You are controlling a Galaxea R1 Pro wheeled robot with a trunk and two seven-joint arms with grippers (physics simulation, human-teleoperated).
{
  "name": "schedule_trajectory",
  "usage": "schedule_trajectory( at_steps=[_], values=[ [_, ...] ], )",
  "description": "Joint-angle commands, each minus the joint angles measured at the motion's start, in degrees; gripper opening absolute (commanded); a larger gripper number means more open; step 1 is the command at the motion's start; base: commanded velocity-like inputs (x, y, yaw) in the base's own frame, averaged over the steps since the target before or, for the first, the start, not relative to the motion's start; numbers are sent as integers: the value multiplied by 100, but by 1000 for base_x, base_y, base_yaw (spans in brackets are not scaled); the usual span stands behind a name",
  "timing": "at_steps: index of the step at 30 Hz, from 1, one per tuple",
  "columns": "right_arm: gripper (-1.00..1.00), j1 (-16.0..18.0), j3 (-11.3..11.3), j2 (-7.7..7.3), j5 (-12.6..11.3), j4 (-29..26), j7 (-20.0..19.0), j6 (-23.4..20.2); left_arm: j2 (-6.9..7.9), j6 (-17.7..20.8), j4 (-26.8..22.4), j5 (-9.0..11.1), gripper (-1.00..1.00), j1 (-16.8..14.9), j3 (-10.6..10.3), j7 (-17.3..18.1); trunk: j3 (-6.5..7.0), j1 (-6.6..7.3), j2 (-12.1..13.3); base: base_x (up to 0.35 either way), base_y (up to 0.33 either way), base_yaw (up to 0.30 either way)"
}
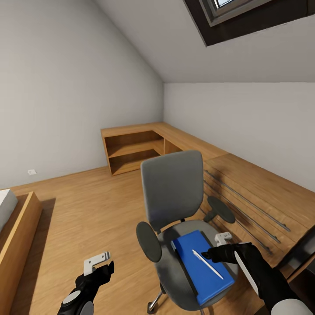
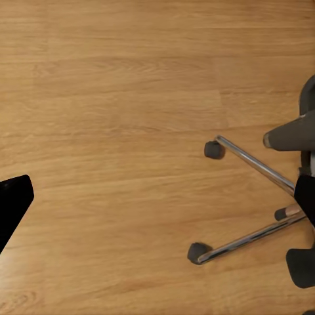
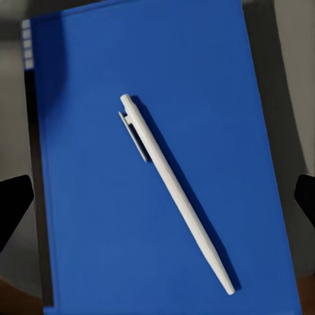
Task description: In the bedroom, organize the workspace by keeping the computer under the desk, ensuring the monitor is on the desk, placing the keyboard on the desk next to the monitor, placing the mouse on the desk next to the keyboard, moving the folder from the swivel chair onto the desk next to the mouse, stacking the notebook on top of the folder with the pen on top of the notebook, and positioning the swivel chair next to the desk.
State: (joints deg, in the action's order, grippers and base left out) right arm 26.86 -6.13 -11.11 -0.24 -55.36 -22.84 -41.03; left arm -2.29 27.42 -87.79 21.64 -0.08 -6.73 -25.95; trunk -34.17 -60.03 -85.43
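While the swivel chair stood on the plank floor, blue folder lay on its seat, white pen on top, right gripper spread wide above them, empty, left gripper open over bare floor, holding nothing.

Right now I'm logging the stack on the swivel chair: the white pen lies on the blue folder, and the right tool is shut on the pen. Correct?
Not quite. The pen lies on the folder on the swivel chair, but the right tool is open above it, as the right wrist view shows.
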Motion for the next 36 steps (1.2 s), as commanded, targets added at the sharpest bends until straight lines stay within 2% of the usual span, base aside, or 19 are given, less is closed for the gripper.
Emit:
schedule_trajectory(
  at_steps=[1,18,36],
  values=[
    [100,3,-11,-5,-2,-8,-10,-23,0,9,-10,60,100,-1,-8,-50,-23,-23,-44,0,0,0],
    [100,3,-19,86,9,-10,7,-19,0,9,-10,59,100,-1,-21,-50,-328,-396,-726,0,0,0],
    [100,3,10,76,16,-10,8,-19,-8,9,-10,54,100,-1,-24,-50,-651,-791,-1448,0,0,0]
  ],
)
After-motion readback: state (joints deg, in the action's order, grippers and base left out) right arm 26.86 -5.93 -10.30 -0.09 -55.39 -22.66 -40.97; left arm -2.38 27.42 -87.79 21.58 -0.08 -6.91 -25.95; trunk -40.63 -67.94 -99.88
